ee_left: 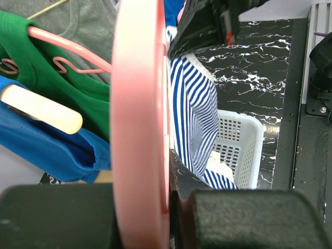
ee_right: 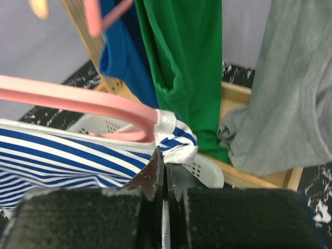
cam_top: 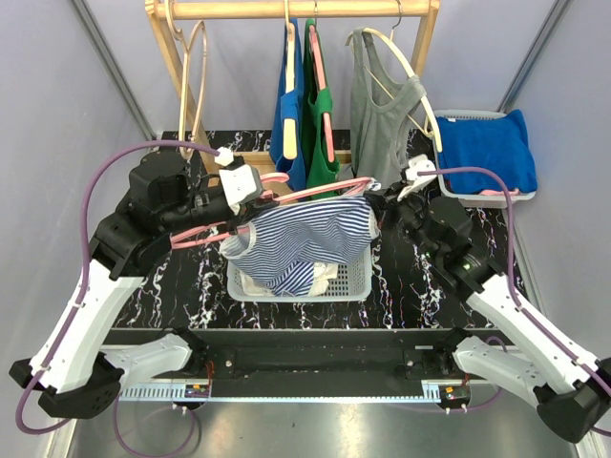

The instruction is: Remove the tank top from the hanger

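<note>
A blue-and-white striped tank top (cam_top: 301, 239) hangs on a pink hanger (cam_top: 305, 194) held level over a white basket (cam_top: 355, 277). My left gripper (cam_top: 234, 196) is shut on the pink hanger (ee_left: 140, 119) at its middle. My right gripper (cam_top: 382, 205) is shut on the striped top's strap (ee_right: 179, 142) at the hanger's right end (ee_right: 148, 116). The strap still wraps over that end. The top's body (ee_left: 192, 109) sags toward the basket (ee_left: 241, 140).
A wooden rack (cam_top: 286, 10) at the back holds a blue top (cam_top: 289, 105), a green top (cam_top: 320, 114), a grey tank top (cam_top: 382, 114) and empty hangers (cam_top: 196, 67). A grey tray with blue cloth (cam_top: 487, 148) sits back right. The table is black marble (cam_top: 401, 296).
</note>
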Motion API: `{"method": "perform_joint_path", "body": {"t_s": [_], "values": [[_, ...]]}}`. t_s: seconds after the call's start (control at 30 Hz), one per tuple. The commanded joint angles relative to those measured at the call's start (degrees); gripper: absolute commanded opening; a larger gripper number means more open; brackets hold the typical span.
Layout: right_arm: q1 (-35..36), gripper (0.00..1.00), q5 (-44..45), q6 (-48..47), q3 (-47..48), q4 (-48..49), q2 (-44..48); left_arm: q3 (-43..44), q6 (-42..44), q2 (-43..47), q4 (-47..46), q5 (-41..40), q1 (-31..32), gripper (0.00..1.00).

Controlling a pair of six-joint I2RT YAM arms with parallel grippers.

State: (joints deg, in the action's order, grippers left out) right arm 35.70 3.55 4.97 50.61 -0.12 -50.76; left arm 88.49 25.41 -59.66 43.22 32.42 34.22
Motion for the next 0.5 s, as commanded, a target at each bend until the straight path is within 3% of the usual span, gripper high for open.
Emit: {"method": "perform_joint_path", "body": {"t_s": [0.0, 0.23, 0.47], "values": [[-2.1, 0.0, 3.1, 1.2, -0.4, -2.3, -1.4, 3.3, -0.6, 2.2, -2.4, -1.4, 0.0, 0.0], [-2.1, 0.0, 0.3, 0.8, 1.4, -4.3, -3.6, 6.1, -1.3, 1.8, -2.7, -2.1, 0.0, 0.0], [-0.9, 0.0, -16.0, 1.4, 2.7, -0.4, -6.3, 11.4, -8.9, -2.6, -11.2, 1.2, 0.1, 0.0]]}}
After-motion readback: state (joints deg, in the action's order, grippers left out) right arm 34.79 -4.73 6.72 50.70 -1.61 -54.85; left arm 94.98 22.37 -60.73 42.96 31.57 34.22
